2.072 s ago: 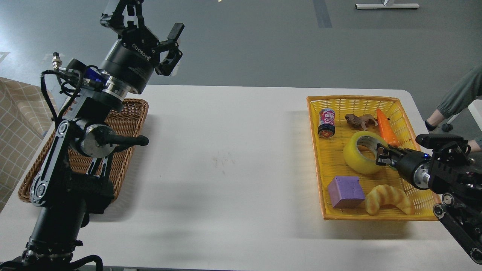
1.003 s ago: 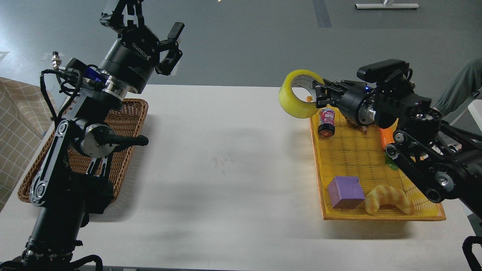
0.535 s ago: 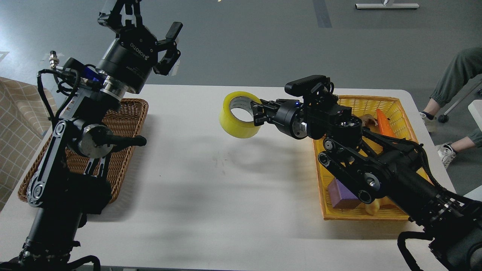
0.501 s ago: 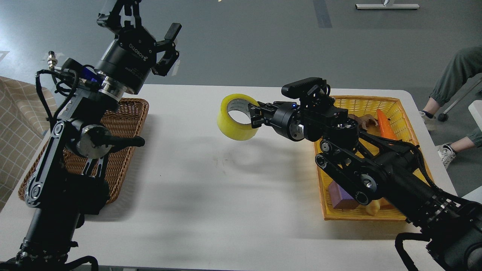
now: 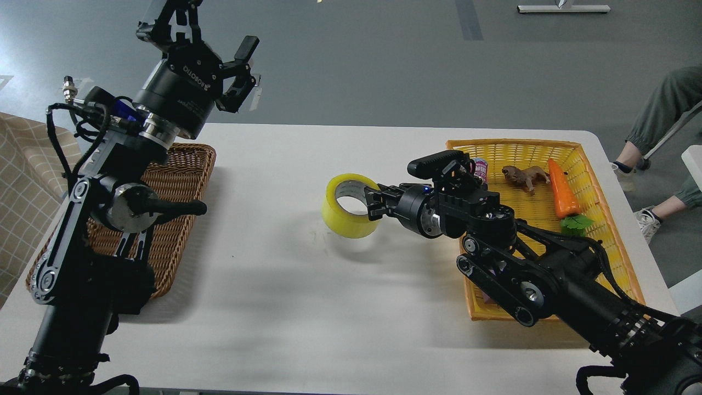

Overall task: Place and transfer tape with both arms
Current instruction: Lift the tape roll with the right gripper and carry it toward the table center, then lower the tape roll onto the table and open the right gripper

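between the right fingers [image 5: 374,202]: the tape [image 5: 347,205].

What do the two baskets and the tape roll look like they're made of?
The left basket looks like woven brown wicker, matte, with visible strands. The right basket looks like yellow plastic moulded in a weave pattern, slightly glossy; it could be dyed fibre. The tape, held by the right tool, looks like translucent yellow plastic film, shiny, on a pale core.

"ROBOTIQ" in white letters on the left hand [image 5: 211,41] body, can [image 5: 481,166] label unreadable
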`<act>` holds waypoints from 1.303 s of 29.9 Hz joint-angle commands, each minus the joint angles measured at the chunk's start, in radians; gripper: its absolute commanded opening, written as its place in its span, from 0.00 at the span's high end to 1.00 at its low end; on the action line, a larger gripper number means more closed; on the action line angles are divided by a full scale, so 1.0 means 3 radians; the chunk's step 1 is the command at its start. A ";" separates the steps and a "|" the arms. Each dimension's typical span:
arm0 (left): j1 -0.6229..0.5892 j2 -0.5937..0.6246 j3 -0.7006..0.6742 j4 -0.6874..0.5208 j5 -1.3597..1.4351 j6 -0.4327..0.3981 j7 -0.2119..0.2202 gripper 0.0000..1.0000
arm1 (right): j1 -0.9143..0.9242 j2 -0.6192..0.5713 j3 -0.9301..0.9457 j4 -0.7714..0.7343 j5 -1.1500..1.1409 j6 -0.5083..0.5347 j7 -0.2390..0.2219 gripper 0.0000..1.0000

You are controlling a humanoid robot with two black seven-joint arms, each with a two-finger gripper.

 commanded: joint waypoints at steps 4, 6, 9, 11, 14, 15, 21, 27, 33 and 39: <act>0.0008 0.0010 -0.0019 0.0001 -0.0004 0.0000 -0.0005 0.02 | -0.0074 0.0000 0.0008 0.0002 0.0000 -0.0037 -0.0007 0.93; 0.0008 0.0010 -0.0024 -0.0005 -0.0004 0.0005 -0.0005 0.02 | -0.0080 0.0000 0.0008 0.0002 0.0005 -0.0052 -0.0007 0.93; 0.0013 0.0005 -0.0024 -0.0005 0.0001 0.0000 -0.0005 0.02 | -0.0125 0.0000 0.0018 0.0017 0.0015 -0.0057 -0.0012 0.93; 0.0024 0.0010 -0.0030 -0.0005 0.0001 0.0000 -0.0005 0.02 | -0.0166 0.0000 0.0023 0.0027 0.0031 -0.0057 -0.0012 0.92; 0.0070 0.0010 -0.0030 -0.0005 0.0001 -0.0010 -0.0005 0.02 | -0.0263 0.0000 0.0023 0.0048 0.0102 -0.0062 -0.0012 0.92; 0.0070 0.0010 -0.0030 -0.0005 0.0001 -0.0010 -0.0005 0.02 | -0.0269 0.0000 0.0023 0.0048 0.0108 -0.0072 -0.0012 0.92; 0.0070 0.0010 -0.0035 -0.0005 -0.0004 -0.0005 -0.0010 0.02 | -0.0269 0.0000 0.0262 -0.0008 0.0230 -0.0103 -0.0017 0.75; 0.0070 -0.0020 -0.0030 -0.0005 -0.0004 0.0000 -0.0010 0.02 | -0.0264 0.0000 0.0289 -0.0024 0.0256 -0.0195 -0.0017 0.71; 0.0075 -0.0036 -0.0030 -0.0005 -0.0004 0.0000 -0.0010 0.02 | -0.0279 0.0000 0.0284 -0.0024 0.0383 -0.0246 -0.0012 0.69; 0.0075 -0.0026 -0.0030 -0.0005 -0.0004 -0.0010 -0.0010 0.02 | -0.0289 0.0000 0.0289 -0.0019 0.0419 -0.0307 -0.0012 0.64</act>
